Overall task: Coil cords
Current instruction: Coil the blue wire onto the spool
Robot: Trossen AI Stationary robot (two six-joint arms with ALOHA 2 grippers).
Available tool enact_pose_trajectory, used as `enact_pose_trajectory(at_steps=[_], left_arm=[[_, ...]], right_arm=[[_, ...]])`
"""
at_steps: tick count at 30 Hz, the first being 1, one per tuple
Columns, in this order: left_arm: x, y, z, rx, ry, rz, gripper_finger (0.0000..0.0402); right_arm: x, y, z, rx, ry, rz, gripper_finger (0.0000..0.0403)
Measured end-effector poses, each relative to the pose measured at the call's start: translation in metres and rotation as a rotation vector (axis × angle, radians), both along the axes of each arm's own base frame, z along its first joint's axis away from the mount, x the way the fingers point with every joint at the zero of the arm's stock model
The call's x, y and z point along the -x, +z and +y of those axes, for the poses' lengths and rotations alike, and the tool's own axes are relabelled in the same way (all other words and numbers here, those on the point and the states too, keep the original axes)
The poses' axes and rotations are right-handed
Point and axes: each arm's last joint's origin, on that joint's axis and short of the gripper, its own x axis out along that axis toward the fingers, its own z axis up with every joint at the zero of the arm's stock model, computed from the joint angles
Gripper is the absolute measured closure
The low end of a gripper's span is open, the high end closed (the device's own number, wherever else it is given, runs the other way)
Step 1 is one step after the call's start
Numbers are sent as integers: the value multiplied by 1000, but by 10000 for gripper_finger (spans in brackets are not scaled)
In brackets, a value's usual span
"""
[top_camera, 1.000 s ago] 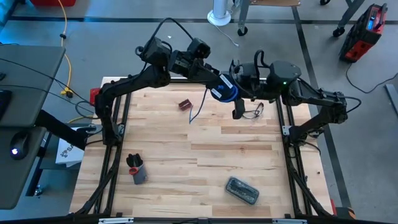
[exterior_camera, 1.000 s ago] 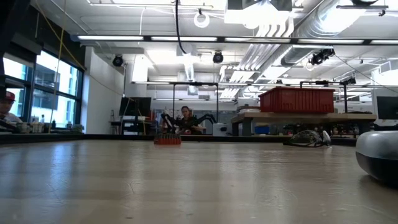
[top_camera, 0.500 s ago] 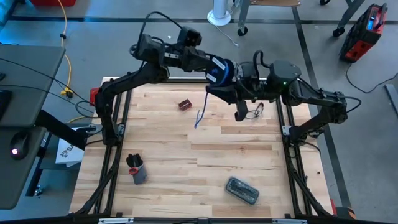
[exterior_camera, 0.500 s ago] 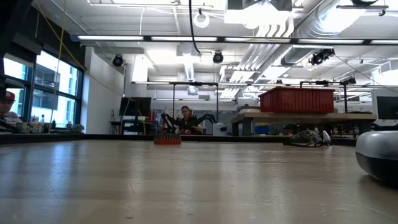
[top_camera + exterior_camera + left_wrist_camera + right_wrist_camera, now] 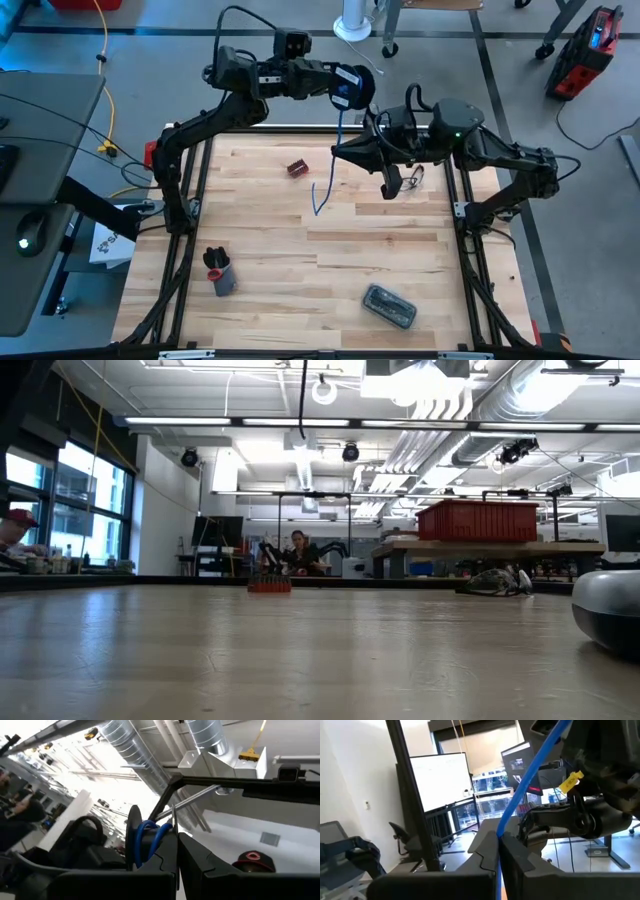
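Overhead, the left gripper (image 5: 325,75) clamps the small round black reel (image 5: 347,86) at the table's twelve o'clock edge (raised), while the right gripper (image 5: 337,150) pinches its thin blue cord (image 5: 338,132) hanging toward six.

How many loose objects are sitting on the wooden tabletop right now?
4: a small red block near the far edge, glasses far right, a dark cup near left, a grey case near right. The arms may hide others.
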Motion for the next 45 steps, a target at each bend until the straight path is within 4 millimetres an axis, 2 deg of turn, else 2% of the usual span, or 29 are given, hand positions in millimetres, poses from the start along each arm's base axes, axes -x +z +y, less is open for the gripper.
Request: enact_pose_trajectory(at_steps=[4,10,17,28,36,45], left_arm=[[5,2,5,-2,14,-5,401],[23,13,10,-52,44,-34,402],[34,16,17,-92,43,3,401],[60,21,21,-170,41,251,401],[79,10,19,-172,87,465,401],[82,-4,4,-86,-97,679,401]], right_arm=[[0,-1,1,0,3,6,403],[0,-1,2,9,36,16,403],[1,-2,3,7,50,26,403],[15,0,3,-12,69,73,403],[19,-1,3,-16,69,101,403],[21,-4,3,-16,67,136,403]])
